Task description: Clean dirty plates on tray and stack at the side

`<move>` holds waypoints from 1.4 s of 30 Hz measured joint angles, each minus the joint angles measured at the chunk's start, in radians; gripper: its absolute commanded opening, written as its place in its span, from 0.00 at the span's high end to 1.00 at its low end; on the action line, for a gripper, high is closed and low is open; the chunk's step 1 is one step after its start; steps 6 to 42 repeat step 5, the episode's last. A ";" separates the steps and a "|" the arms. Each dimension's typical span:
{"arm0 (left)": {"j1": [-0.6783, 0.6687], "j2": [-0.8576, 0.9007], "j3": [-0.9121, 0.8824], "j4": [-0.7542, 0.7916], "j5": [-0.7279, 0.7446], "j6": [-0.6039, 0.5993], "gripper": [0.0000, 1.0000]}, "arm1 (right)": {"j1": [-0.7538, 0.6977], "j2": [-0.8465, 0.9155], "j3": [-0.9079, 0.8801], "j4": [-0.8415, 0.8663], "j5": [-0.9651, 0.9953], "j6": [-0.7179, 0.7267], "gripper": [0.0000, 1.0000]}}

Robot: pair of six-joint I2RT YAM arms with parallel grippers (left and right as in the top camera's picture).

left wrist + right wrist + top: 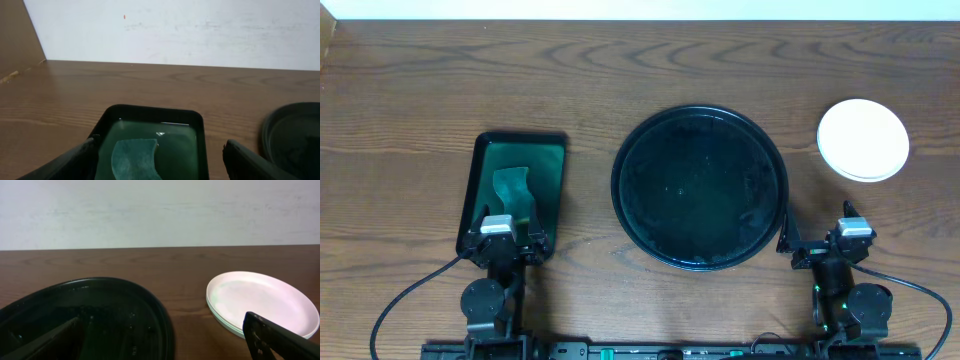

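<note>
Left gripper [159, 156]: my fingers spread wide, holding nothing, over 6 o'clock end of green tray [554, 160]; teal sponge [512, 190] lies inside. Black tray [700, 190] mid-table. Right gripper [162, 337]: fingers wide apart, empty, at black tray's 4 o'clock rim. Plates [863, 139] stacked on wood at its 2 o'clock.

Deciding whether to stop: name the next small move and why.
Probably none, just park the arms: the plates sit stacked right of the black tray, which holds nothing, the sponge lies in the green tray, and the left pincer and right pincer are open, empty.
</note>
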 measured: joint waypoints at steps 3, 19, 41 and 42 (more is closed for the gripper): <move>0.000 0.000 0.000 0.000 0.000 0.000 0.19 | 0.000 0.000 0.000 0.000 0.000 0.000 0.01; 0.000 0.000 0.000 0.000 0.000 0.000 0.19 | 0.000 0.000 0.000 0.000 0.000 0.000 0.01; 0.000 0.000 0.000 0.000 0.000 0.000 0.19 | 0.000 0.000 0.000 0.000 0.000 0.000 0.01; 0.000 0.000 0.000 0.000 0.000 0.000 0.19 | 0.000 0.000 0.000 0.000 0.000 0.000 0.01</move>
